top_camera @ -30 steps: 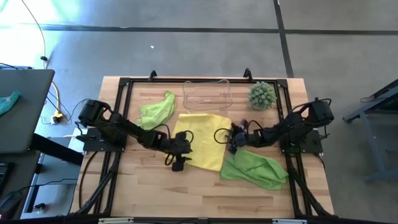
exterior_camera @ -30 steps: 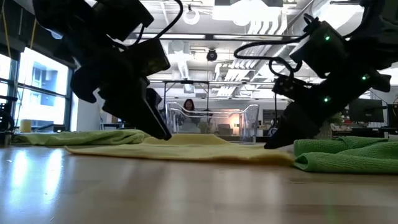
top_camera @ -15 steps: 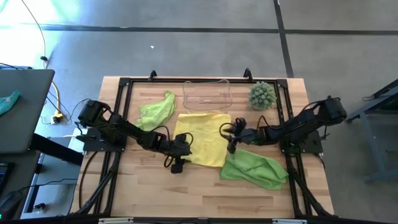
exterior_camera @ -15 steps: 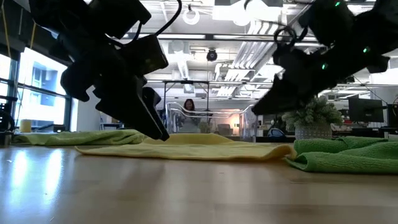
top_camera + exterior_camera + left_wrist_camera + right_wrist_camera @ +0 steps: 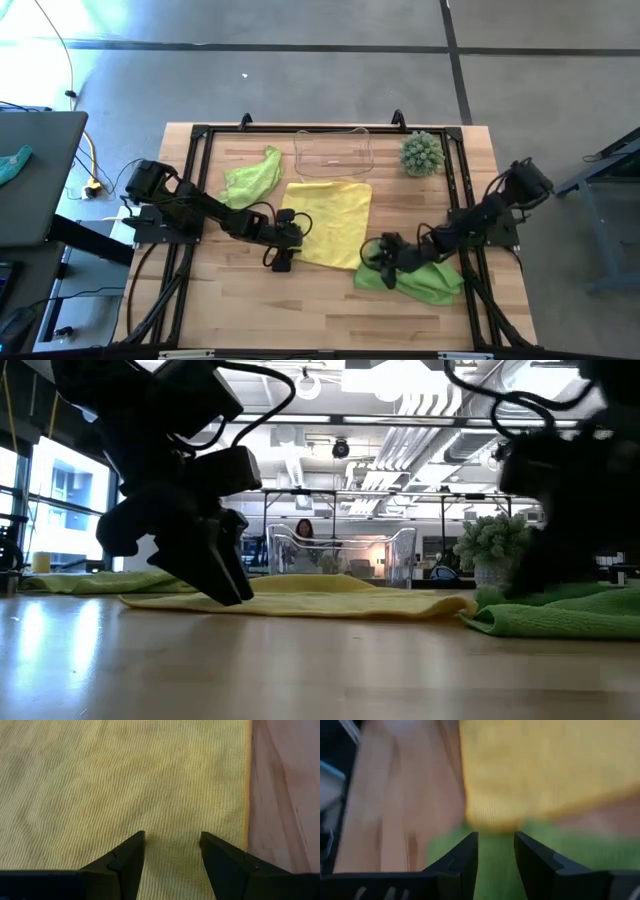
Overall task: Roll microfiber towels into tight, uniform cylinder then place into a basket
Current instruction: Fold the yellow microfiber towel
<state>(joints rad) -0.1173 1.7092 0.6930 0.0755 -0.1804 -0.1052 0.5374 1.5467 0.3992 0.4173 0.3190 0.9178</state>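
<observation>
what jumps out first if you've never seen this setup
The bright yellow towel lies spread flat mid-table, with the left gripper open over its near-left edge. The right gripper hovers with its fingers apart at the towel's near-right corner, over a crumpled lime green towel. Behind sit the clear basket, a spiky green plant and a second green towel.

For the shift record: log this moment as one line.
left gripper: open over yellow towel | right gripper: open, nothing held, at green towel | basket: no towels | rolling: not begun
</observation>
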